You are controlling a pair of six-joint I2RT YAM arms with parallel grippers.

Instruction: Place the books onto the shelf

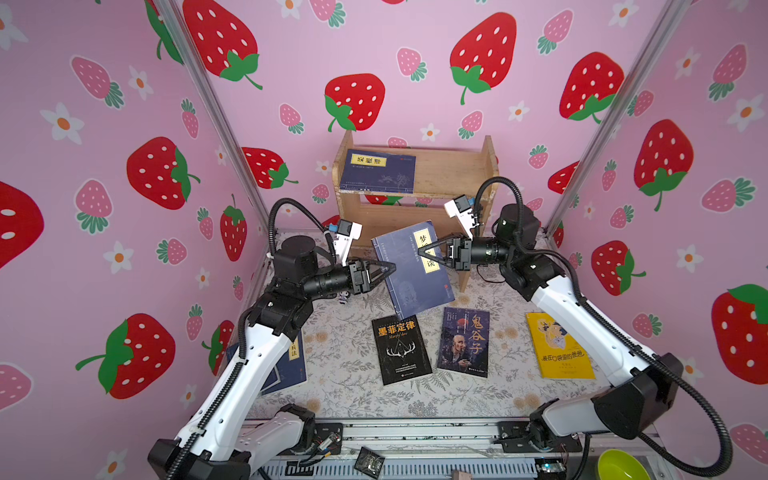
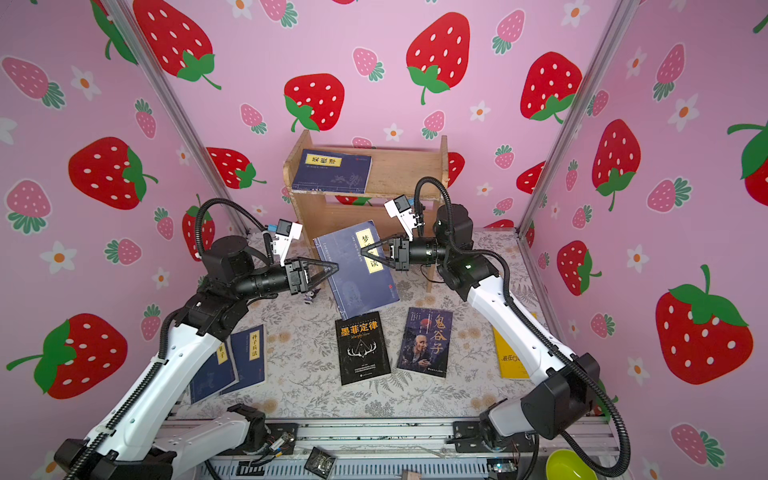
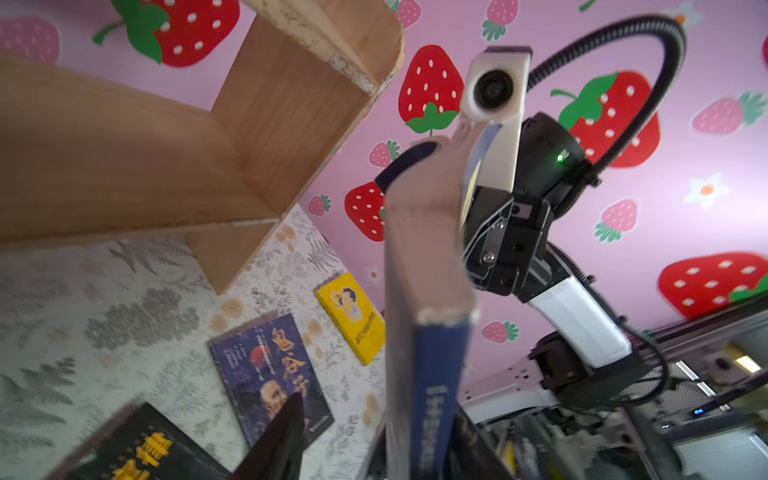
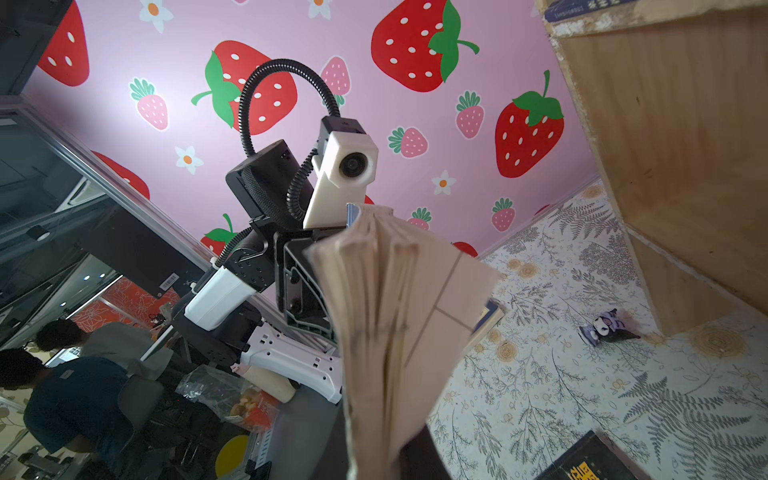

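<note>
At back of table (image 1: 345, 374), wooden shelf (image 1: 449, 170), with first navy book (image 1: 378, 172) lying on top tier. Before it, second navy book (image 1: 409, 286) aloft and tilted, clamped in right end effector (image 1: 422, 251); left end effector (image 1: 392, 269) straddling its spine edge, jaws apart, not yet clamped.

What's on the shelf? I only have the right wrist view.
Observer: One navy book lies flat on the upper tier of the shelf.
Operator: Which book am I gripping?
Observer: The held book is navy with a yellow title strip, up in front of the shelf. The right gripper is shut on its page edge.
Operator: Left gripper on it too?
Observer: The left gripper straddles the spine. The left wrist view shows a gap beside one finger, so it is not clamped yet.
</note>
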